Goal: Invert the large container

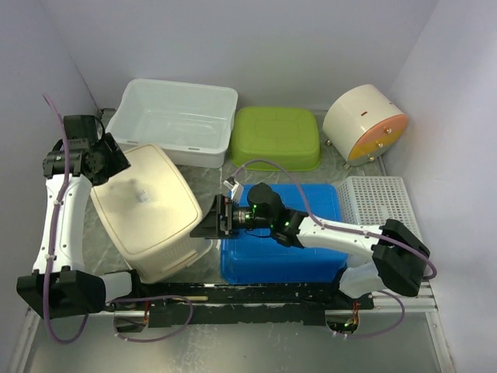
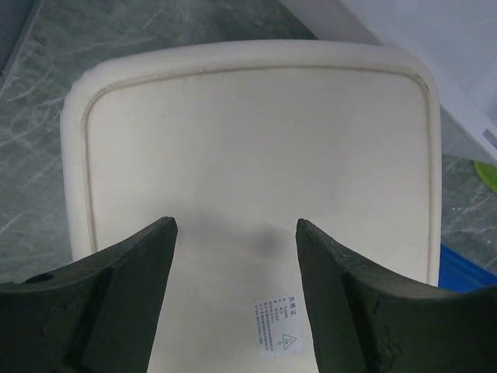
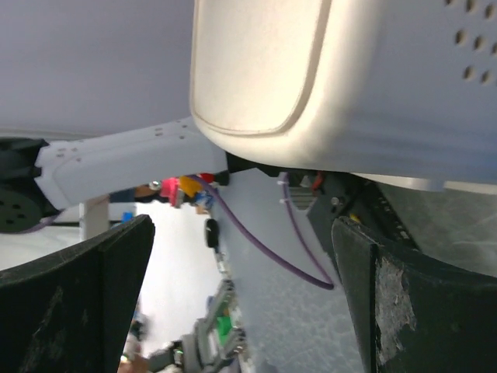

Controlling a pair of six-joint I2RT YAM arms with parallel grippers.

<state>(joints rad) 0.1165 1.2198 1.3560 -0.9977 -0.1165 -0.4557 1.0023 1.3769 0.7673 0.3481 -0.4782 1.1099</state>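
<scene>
The large container (image 1: 147,208) is a cream tub with perforated sides, lying on the table with its flat base facing up. My left gripper (image 1: 115,162) hovers over its far left corner, open and holding nothing. The left wrist view looks down on the base (image 2: 256,148), with a small label showing between the fingers (image 2: 132,272). My right gripper (image 1: 210,217) stands open just beside the container's right side and grips nothing. The right wrist view shows the container's rounded corner (image 3: 311,70) above the spread fingers (image 3: 85,295).
At the back stand a white tub (image 1: 175,120), an overturned green tub (image 1: 277,137) and a round cream and orange drum (image 1: 363,123). A blue bin (image 1: 287,249) lies under the right arm. A white perforated basket (image 1: 380,200) sits at the right.
</scene>
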